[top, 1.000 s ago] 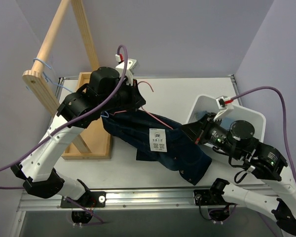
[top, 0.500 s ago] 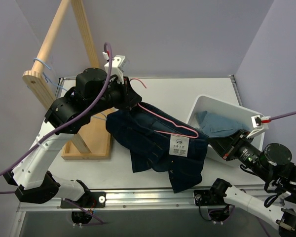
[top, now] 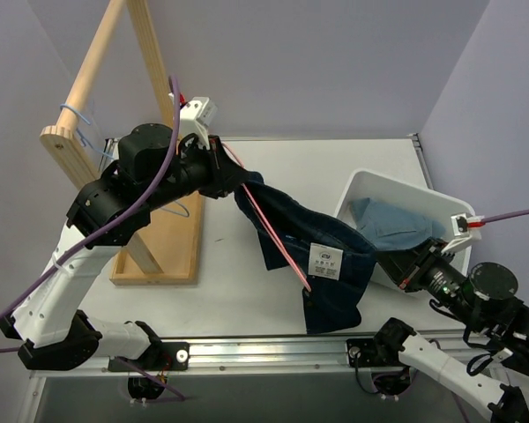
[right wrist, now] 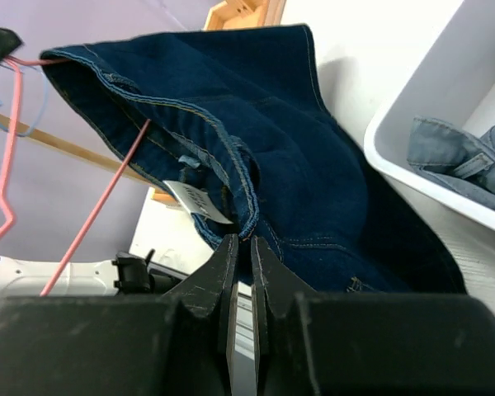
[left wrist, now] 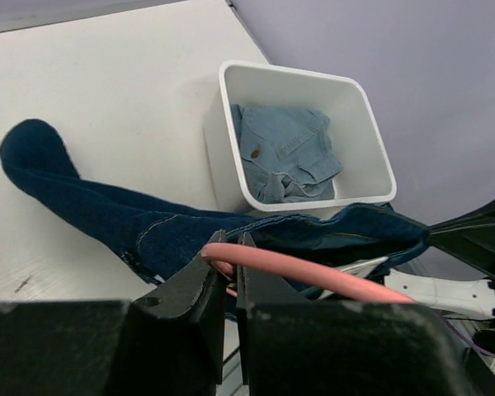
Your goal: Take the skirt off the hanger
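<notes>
White desk [top: 335, 167] fills the middle of the top view, with purple walls all round. The dark blue denim skirt [top: 291, 216] hangs stretched above it, between my two arms.

I cannot see the tips of the left end effector [left wrist: 234, 247] from above, as the skirt's top edge covers them. The left wrist view shows them pinched tight on the thin pink wire hanger [left wrist: 313, 276]. The hanger's hook is hidden, and part of the wire runs inside the cloth.

The right end effector [right wrist: 239, 247] is pressed shut on a stitched edge of the skirt. From above it sits low by the white plastic bin [top: 397, 187], and its arm is cut off at the corner. A light blue denim garment [top: 392, 225] lies in the bin.

Half a second ago the skirt lay wider and nearer the wooden rack [top: 154, 251]. Now it is pulled into a thinner strip, and the left arm is closer to the rack.
</notes>
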Controlling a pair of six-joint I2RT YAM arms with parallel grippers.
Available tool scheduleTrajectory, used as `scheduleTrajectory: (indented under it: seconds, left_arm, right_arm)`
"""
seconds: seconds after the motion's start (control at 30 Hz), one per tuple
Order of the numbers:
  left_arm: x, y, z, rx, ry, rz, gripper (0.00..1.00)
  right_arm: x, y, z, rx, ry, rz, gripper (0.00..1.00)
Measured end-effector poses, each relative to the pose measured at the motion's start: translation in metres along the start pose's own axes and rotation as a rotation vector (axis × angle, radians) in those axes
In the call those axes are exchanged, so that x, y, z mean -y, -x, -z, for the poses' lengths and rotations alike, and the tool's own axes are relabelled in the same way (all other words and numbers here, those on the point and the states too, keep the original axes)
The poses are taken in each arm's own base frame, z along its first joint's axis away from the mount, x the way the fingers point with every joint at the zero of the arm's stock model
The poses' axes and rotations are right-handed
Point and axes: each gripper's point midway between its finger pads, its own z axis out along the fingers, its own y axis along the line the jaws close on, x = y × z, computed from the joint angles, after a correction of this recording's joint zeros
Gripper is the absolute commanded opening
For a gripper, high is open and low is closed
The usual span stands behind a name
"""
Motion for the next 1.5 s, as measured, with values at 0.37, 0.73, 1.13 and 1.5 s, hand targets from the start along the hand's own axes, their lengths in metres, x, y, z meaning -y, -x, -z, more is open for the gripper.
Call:
scheduleTrajectory:
  seconds: [0.37,0.73,1.13,1.5]
  left_arm:
    - [0.029,-0.014,0.025,-0.024,-0.174,0.148,0.02]
    - [0.072,-0.006,0.083,-0.033,-0.408,0.176,0.02]
    - [0.047,-0.045,0.107,-0.069,-0.359,0.15,0.02]
    - [0.011,-0.095,0.065,-0.212,-0.215,0.137,0.02]
  right_arm:
    - [-0.022,-0.012,-0.065,-0.07,0.018,0.039,0.0]
    - [-0.065,0.023,-0.118,-0.052,0.023,0.15,0.0]
    - [-0.112,0.099,-0.132,0.151,0.053,0.252,0.0]
    - [-0.155,0.205,-0.121,0.432,-0.024,0.396,0.0]
